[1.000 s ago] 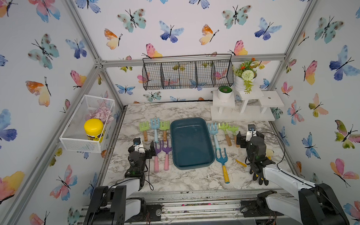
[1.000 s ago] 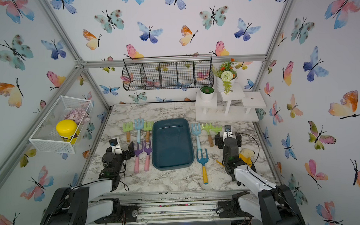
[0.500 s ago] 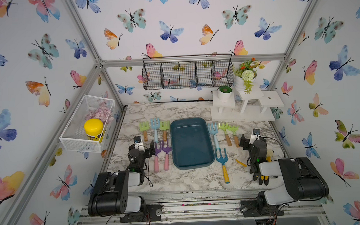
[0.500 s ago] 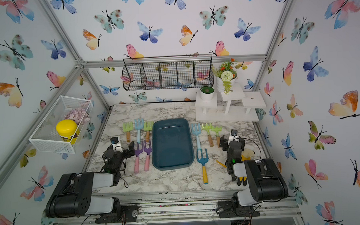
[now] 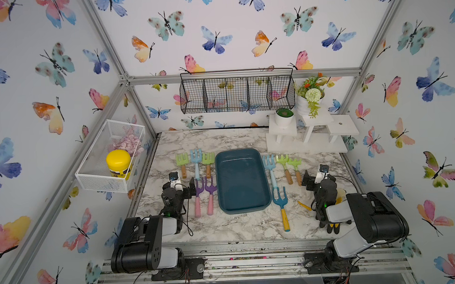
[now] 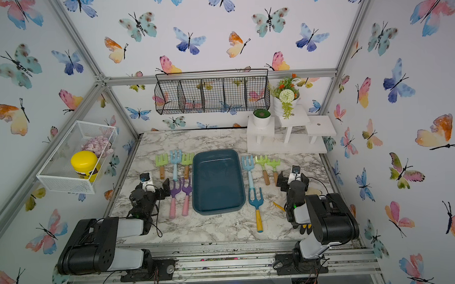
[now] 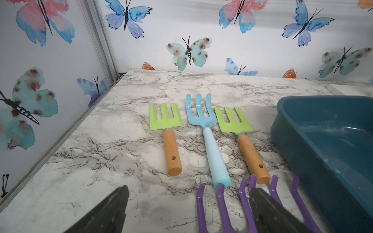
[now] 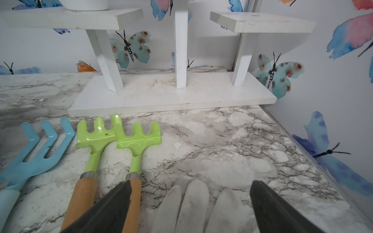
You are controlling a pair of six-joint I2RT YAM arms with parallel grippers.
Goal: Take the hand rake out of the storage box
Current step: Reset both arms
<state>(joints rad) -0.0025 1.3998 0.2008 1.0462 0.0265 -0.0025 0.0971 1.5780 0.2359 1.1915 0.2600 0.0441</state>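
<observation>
Jaws of left arm (image 5: 146,228) and right arm (image 5: 367,215) spread wide, gripping nothing, low over marble counter (image 5: 237,225) near its front edge. White glove (image 8: 193,199) flat on counter between right jaws, fingers pointing ahead. Two purple tools (image 5: 210,204) with pink handles right at left jaws, curved tines under inner tip. Blue hand rake (image 5: 282,205) with yellow handle between right jaws and storage box (image 5: 241,183), just beside box's near corner, outside it. Storage box, dark teal, midway between both pairs of jaws, long side running away from them, bare floor showing. Ahead of left jaws: two green forks (image 7: 165,121) on wooden handles flanking light-blue fork (image 7: 201,117), tines pointing away. Ahead of right jaws: two green rakes (image 8: 139,139), heads touching, one wooden handle running under inner tip; light-blue rake (image 8: 40,141) on their box side. Farther beyond right jaws, white stepped stand (image 5: 307,142) with potted plants (image 5: 310,98). Black wire basket (image 5: 237,94) on back wall; white mesh basket (image 5: 109,157) with yellow-lidded jar (image 5: 118,162) on side wall beyond left jaws.
</observation>
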